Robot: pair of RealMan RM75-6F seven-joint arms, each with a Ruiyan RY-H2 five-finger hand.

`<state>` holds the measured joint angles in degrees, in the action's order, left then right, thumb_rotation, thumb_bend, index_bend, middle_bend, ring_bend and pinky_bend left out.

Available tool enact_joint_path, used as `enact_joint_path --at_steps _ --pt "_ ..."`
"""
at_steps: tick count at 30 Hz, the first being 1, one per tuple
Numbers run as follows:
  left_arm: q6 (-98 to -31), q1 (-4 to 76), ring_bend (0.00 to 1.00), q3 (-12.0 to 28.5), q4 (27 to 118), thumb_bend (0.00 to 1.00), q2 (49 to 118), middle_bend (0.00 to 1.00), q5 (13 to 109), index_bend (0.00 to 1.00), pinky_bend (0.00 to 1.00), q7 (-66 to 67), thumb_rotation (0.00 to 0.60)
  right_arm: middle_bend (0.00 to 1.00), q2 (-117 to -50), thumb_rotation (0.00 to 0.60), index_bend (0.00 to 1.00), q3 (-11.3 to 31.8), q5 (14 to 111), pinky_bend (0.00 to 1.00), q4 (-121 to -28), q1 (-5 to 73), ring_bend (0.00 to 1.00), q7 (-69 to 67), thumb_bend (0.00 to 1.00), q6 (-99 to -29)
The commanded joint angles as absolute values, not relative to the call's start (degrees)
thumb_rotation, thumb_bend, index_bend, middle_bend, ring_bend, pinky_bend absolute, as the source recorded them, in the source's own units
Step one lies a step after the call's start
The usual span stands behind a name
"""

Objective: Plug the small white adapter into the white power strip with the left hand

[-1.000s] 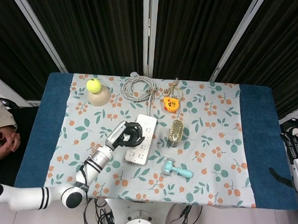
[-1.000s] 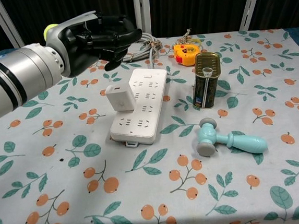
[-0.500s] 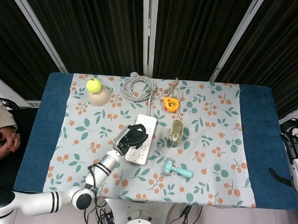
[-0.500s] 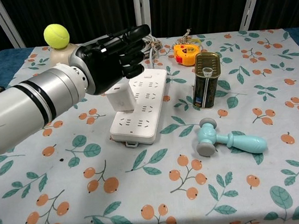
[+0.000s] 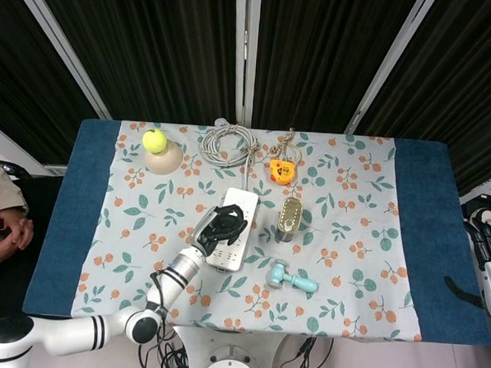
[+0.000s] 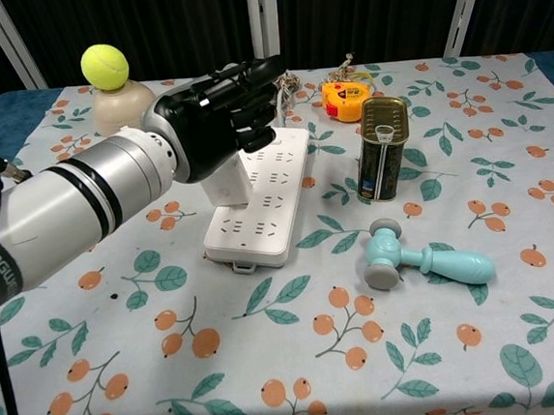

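- Your left robot hand point(image 6: 218, 111) sits over the one adapter point(image 6: 229, 183), fingers point(image 6: 258, 74) curled and nearly closed; you cannot tell whether they touch it.
- The adapter stands on the left edge of the single strip point(image 6: 262, 198), mid-table point(image 6: 98, 378).
- Your right robot hand point(image 5: 489, 256) shows only at the head view's right edge; its pose is unclear.
- Around the strip: one can point(image 6: 381, 150), one toy hammer point(image 6: 421, 260), one tape measure point(image 6: 345, 99), one ball point(image 6: 104, 65), one coiled cable point(image 5: 228, 143).
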<state>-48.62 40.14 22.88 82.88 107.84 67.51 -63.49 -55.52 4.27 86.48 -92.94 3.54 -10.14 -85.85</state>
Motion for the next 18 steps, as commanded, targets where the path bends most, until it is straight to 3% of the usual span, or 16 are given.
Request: enact_joint_path --at_steps 1,18 --pt "-48.43 39.93 0.78 22.87 82.53 0.54 107.92 0.86 67.53 0.78 0.86 -63.47 0.6 0.02 -55.5 0.6 0.0 4.27 86.42 0.0 -92.91 3.52 0.0 -10.16 0.11 -85.82" --pt "-47.47 39.12 0.78 22.08 81.2 0.54 109.02 0.86 68.86 0.78 0.86 -63.45 0.6 0.02 -55.65 0.6 0.0 4.21 86.32 0.0 -92.87 3.35 0.0 -10.21 0.11 -85.84"
